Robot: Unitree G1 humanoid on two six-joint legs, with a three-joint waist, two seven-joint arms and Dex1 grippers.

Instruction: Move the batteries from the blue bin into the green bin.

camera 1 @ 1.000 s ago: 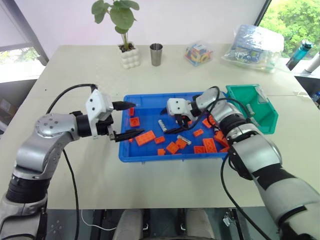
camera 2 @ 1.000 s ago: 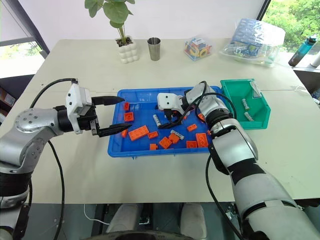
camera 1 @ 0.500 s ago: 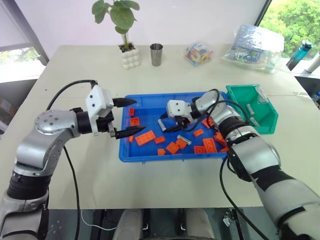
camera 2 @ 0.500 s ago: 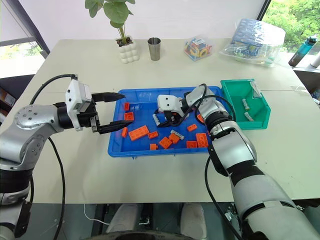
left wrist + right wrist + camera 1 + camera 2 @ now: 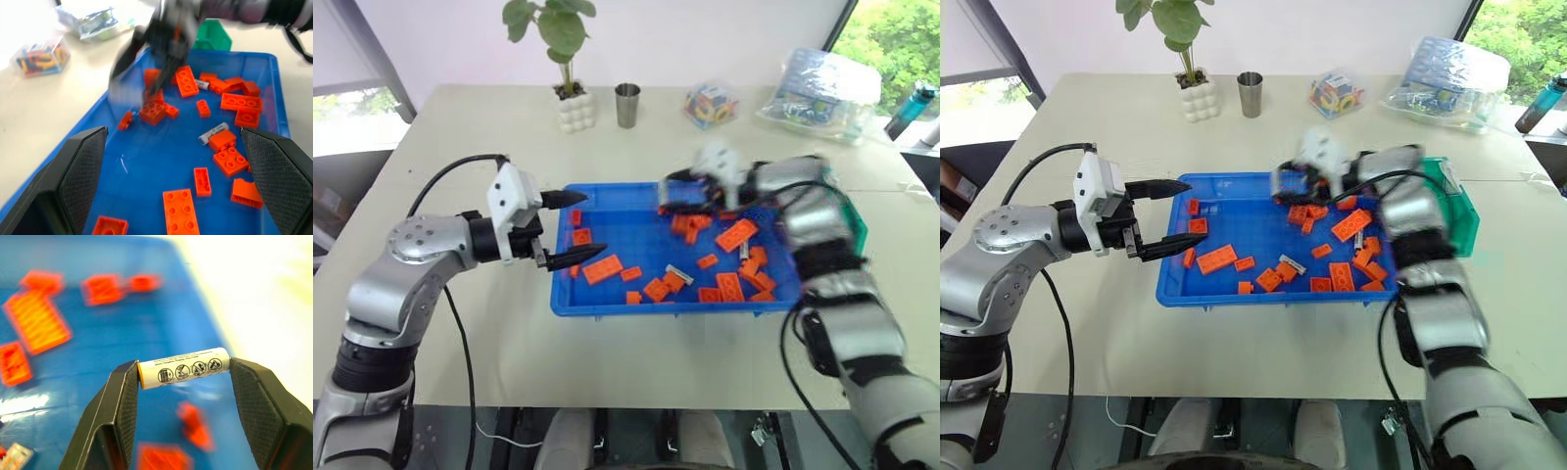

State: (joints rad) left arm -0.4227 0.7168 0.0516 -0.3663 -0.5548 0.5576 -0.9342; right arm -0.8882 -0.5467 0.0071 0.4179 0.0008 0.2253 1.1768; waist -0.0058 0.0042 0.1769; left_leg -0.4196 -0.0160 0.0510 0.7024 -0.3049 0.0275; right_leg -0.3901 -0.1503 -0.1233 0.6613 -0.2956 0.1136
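Over on the left, the left gripper point(image 5: 570, 227) hangs at the blue bin's point(image 5: 626, 304) left rim, fingers spread wide with nothing between them. Mid-tray, one battery point(image 5: 213, 132) lies among orange bricks point(image 5: 603, 268). Further right, the right gripper point(image 5: 185, 377) has a battery point(image 5: 184, 368) pinched end to end above the tray, and the green bin point(image 5: 212, 37) sits beyond the far corner.
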